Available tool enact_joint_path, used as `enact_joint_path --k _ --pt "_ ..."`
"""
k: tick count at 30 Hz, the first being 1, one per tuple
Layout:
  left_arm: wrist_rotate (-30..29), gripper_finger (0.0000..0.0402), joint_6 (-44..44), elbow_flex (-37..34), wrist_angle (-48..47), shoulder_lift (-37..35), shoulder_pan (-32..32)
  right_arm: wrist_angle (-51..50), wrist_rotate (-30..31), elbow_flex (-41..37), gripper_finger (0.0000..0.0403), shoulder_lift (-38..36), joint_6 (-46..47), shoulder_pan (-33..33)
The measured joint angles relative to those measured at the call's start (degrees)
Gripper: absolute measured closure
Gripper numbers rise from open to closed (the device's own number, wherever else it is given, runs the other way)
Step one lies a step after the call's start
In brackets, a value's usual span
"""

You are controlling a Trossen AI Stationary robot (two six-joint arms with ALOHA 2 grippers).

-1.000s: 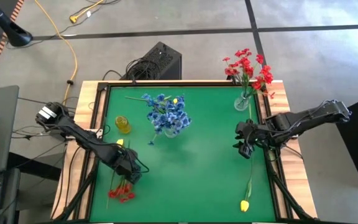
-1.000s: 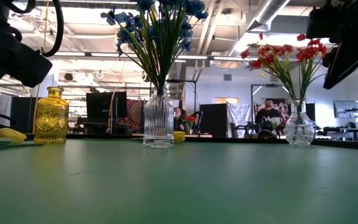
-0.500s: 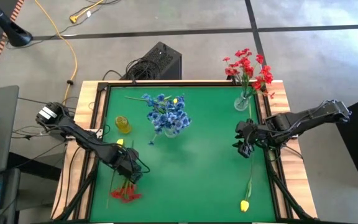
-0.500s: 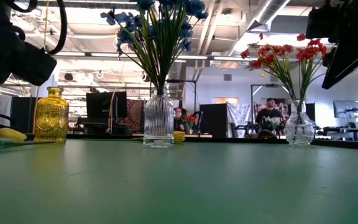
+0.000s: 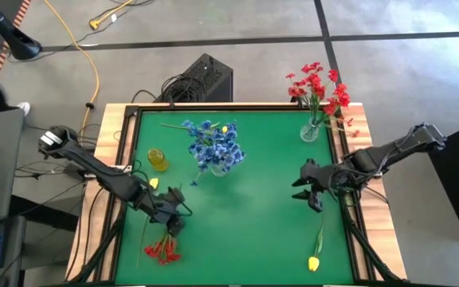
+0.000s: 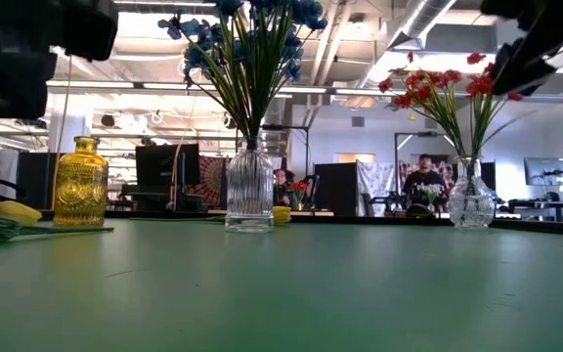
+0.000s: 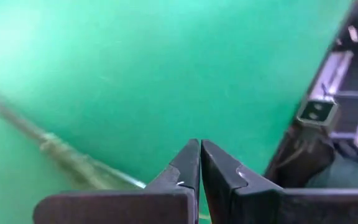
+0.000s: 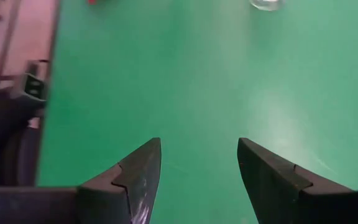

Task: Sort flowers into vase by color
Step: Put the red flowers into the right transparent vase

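From above, the ribbed glass vase (image 5: 216,166) of blue flowers (image 5: 213,143) stands on the green table (image 5: 245,215). The left gripper (image 5: 174,221) is near it, toward the left front, fingers together and empty above the red sprigs (image 5: 161,249). The right gripper (image 5: 307,194) waits well to its right.

At table height, a yellow bottle (image 6: 80,183) stands left of the vase, a red bouquet (image 6: 448,93) right.

The left wrist view shows the jaws pinched shut on nothing.

The right wrist view shows the jaws apart, holding nothing.

Green table (image 5: 253,207), yellow vase (image 5: 158,160), blue flowers (image 5: 213,145), red flowers (image 5: 319,86).
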Motion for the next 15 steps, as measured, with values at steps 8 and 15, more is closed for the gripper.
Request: enact_joint_path --k 8,15 --pt "0.86 0.0364 -4.36 0.01 -5.3 1.84 0.0 1.37 2.26 0.0 0.0163 0.02 -0.05 3.25" --pt "0.36 0.0258 -7.16 0.01 -8.43 5.31 0.04 1.39 4.5 0.0 0.0163 0.02 0.34 4.88"
